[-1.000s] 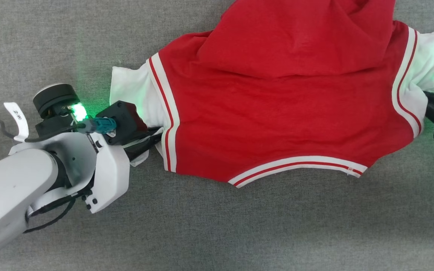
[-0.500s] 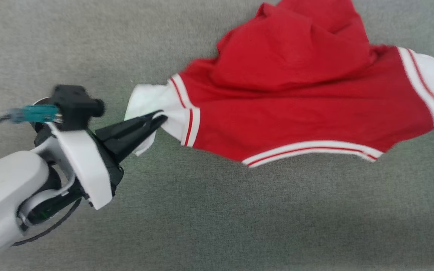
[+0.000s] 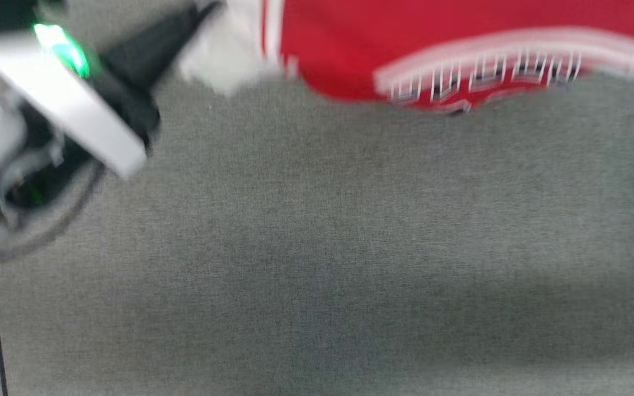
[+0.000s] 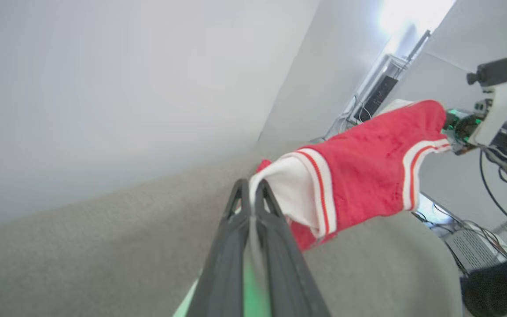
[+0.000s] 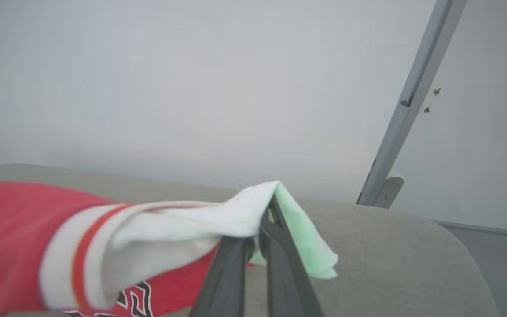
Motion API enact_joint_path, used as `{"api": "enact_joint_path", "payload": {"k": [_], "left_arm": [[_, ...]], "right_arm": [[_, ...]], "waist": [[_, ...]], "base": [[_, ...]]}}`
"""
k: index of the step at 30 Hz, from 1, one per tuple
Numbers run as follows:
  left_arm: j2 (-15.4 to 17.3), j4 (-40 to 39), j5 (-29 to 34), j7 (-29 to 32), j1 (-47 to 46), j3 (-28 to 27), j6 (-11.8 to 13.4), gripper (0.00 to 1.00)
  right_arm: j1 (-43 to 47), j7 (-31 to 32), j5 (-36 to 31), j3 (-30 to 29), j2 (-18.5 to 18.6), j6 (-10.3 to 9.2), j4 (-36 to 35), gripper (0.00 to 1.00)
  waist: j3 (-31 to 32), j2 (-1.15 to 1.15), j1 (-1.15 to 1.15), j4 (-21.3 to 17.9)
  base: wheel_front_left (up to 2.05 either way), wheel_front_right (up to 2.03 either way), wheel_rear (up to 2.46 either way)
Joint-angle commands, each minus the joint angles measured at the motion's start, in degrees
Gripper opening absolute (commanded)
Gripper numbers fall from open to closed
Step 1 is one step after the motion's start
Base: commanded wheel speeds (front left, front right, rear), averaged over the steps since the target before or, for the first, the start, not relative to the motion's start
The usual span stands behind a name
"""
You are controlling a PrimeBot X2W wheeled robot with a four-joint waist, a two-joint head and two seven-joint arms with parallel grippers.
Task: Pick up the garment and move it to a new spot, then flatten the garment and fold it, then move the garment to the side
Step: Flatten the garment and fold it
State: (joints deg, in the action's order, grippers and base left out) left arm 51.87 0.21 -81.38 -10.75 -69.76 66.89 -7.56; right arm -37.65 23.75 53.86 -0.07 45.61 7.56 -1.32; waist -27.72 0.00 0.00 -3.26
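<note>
The left pincer in the head view sits at the top left, shut on a white sleeve end. The picture is blurred. The garment runs along the top edge, and its striped hem appears to hang clear of the grey worktop, though the blur leaves that unsure.

In the left wrist view the two dark fingers press together with a fold of white cuff pinched between them. The red body stretches away toward the other arm, raised above the worktop.

In the right wrist view the right pincer is likewise clamped shut on the opposite white cuff, which drapes over its tips with a green tint.

The garment looks light, soft and limp, so it will likely sag and swing. A bite deeper into each cuff, near the striped trim, should slip less.
</note>
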Motion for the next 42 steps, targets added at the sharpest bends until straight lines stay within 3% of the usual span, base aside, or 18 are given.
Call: {"api": "enact_joint_path", "payload": {"k": [1,9,15,19,23,27,34,42], "left_arm": [[-2.12,4.51,-1.48,0.64,-3.84,-1.69,0.16,0.00],[-11.98,28.54,-4.44,2.12,-22.93,-9.20,0.16,0.00],[-17.42,39.85,-4.75,-1.77,-36.69,-15.30,0.17,0.00],[-18.67,39.81,-5.63,-2.06,-38.52,-16.24,0.17,0.00],[-17.69,36.77,-7.45,-0.41,-34.61,-15.68,0.16,0.00],[-14.99,29.24,-11.04,1.45,-24.64,-14.63,0.16,0.00],[-7.70,13.22,-14.79,-0.02,-0.56,-11.84,0.15,0.00],[-1.18,-0.66,-12.49,-2.94,21.44,-7.93,0.15,0.00]], "right_arm": [[-6.66,0.28,-1.82,-0.53,-3.42,-0.12,3.23,0.00],[-38.07,-4.01,-13.48,-3.08,-18.43,-0.10,22.54,0.00],[-54.63,-12.65,-20.02,-6.12,-22.07,-0.12,33.67,0.00],[-58.14,-15.36,-21.21,-5.39,-21.75,-0.15,38.24,0.00],[-55.26,-14.70,-20.09,-3.10,-20.74,-0.15,39.77,0.00],[-47.40,-12.76,-17.14,0.63,-18.65,-0.14,38.40,0.00],[-24.87,-8.14,-9.74,5.37,-14.41,-0.13,29.27,0.00],[0.43,-3.02,-4.05,2.94,-10.05,-0.12,17.15,0.00]], "waist": [[-2.82,0.00,0.00,0.56],[-7.83,0.00,0.00,0.33],[-8.35,0.00,0.00,0.38],[-7.42,0.00,0.00,0.78],[-6.68,0.00,0.00,0.92],[-6.00,0.00,0.00,1.13],[-4.63,0.00,0.00,0.83],[-1.11,0.00,0.00,0.95]], "base": [[0.00,0.00,0.00],[0.00,0.00,0.00],[0.00,0.00,0.00],[0.00,0.00,0.00],[0.00,0.00,0.00],[0.00,0.00,0.00],[0.00,0.00,0.00],[0.00,0.00,0.00]]}}
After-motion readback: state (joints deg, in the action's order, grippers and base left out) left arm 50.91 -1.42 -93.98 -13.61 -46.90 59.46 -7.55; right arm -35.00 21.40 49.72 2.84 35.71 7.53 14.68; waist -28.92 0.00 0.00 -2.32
